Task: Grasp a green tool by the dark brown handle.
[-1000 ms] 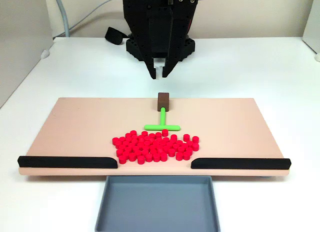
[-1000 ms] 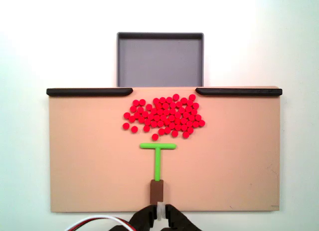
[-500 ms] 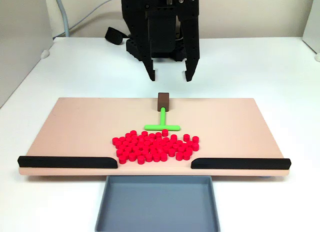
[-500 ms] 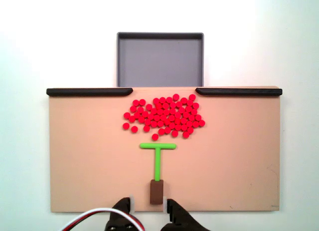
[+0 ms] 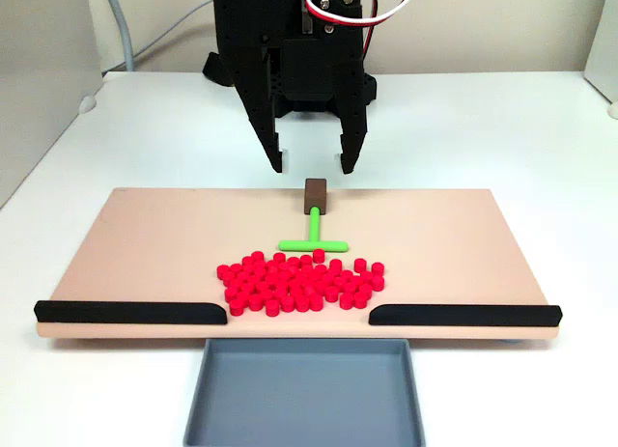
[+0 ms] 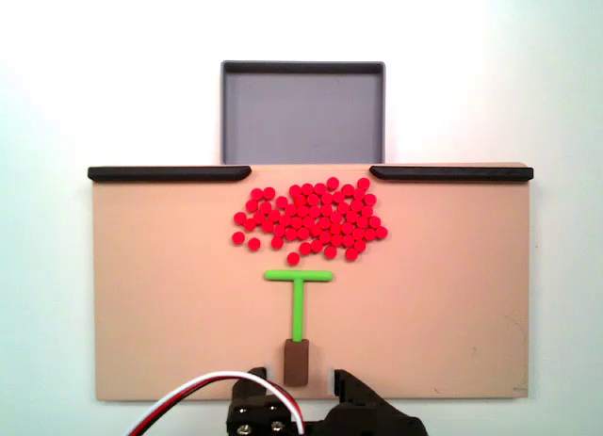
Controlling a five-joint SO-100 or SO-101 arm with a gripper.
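Item: left-hand long black strip [image 5: 126, 312], lying along the near edge of the flat beige rectangular board [image 5: 164, 235] in the front fixed view.

Item: heap of small red cylinders [image 5: 301, 281], mid-board, just nearer the camera than the tool's crossbar, one or two pieces close to touching it.

Item: small bright-green T-shaped rod tool [image 5: 314, 235], flat on the board, stem pointing toward the arm; also in the top-down fixed view [image 6: 298, 299].

Item: dark brown cuboid handle [image 5: 315, 194], capping the stem near the board's far edge; in the top-down fixed view [image 6: 297, 363] it sits between the two fingertips.

Item: black two-finger gripper [image 5: 313, 164], spread wide, holding nothing, tips astride the handle with clear gaps on both sides; whether the tips have reached block height cannot be told.

Item: right-hand long black strip [image 5: 463, 315]; grey shallow rectangular tray [image 5: 304, 349] off the board's near edge.

Step, as judged: approach, fingers bracketing the handle. The next move likely calls for settling low if needed, then closing squarely on the brown block without nudging the stem into the red pieces.
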